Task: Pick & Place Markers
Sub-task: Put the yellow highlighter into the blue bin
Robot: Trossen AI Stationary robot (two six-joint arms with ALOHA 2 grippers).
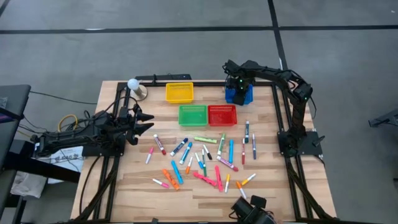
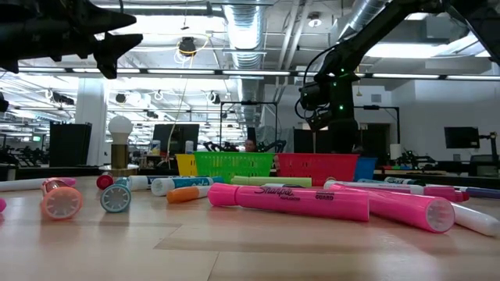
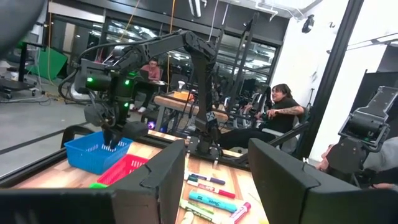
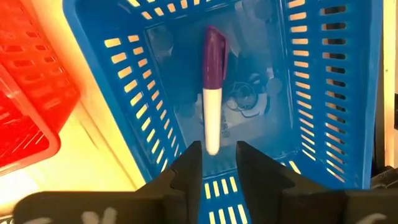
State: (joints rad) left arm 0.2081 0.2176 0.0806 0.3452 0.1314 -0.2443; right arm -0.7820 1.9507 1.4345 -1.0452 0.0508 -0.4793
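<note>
We take the blue basket as our landmark, at the far right of the wooden table. The red basket sits just beside it, the green basket beyond that, the yellow basket further left.

The right gripper hangs directly over the blue basket, jaws parted. A purple-capped marker sits just past its fingertips, inside the basket walls; we cannot tell whether it is touching the floor or dropping. We judge this the release step. Done well, the jaws open fully and the arm lifts straight up, clear of the rim.

The left gripper waits well left of the blue basket, jaws apart, empty.

The remaining markers lie scattered in front of the baskets, near the table's middle.
</note>
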